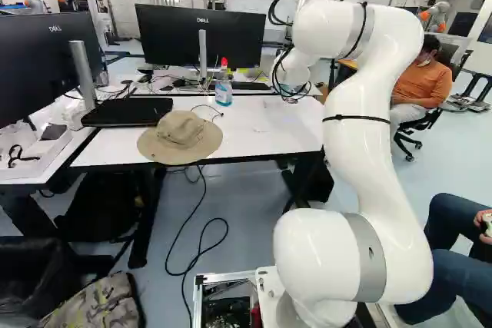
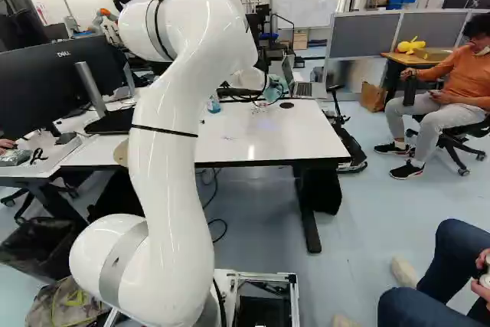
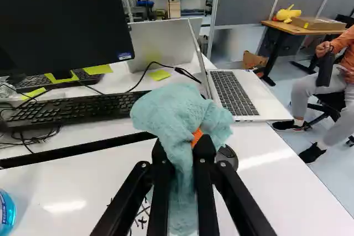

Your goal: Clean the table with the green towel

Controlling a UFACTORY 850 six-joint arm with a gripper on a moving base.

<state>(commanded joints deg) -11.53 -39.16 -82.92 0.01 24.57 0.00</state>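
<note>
Partly hidden by the gripper (image 2: pixel 257 98), which clasps the green towel (image 3: pixel 176 115), black marks (image 3: pixel 142 222) show on the table (image 3: pixel 83 172).

Towel (image 3: pixel 166 111): cloth, matt, rough nap. Tabletop (image 2: pixel 268 135): smooth, glossy, throwing back light. Sun hat (image 1: pixel 181 136): matt cloth. Spray bottle (image 1: pixel 224 93): clear plastic, smooth. Keyboard (image 3: pixel 72 110): matt plastic. Arm (image 1: pixel 369 151): smooth, glossy shell. Far desk (image 3: pixel 298 29): wood-look top.

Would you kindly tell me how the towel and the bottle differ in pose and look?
The towel hangs bunched in the gripper, while the bottle stands upright on the table. The towel is soft, teal cloth; the bottle is see-through, with blue liquid and a red top. Both look partly or wholly bluish.
</note>
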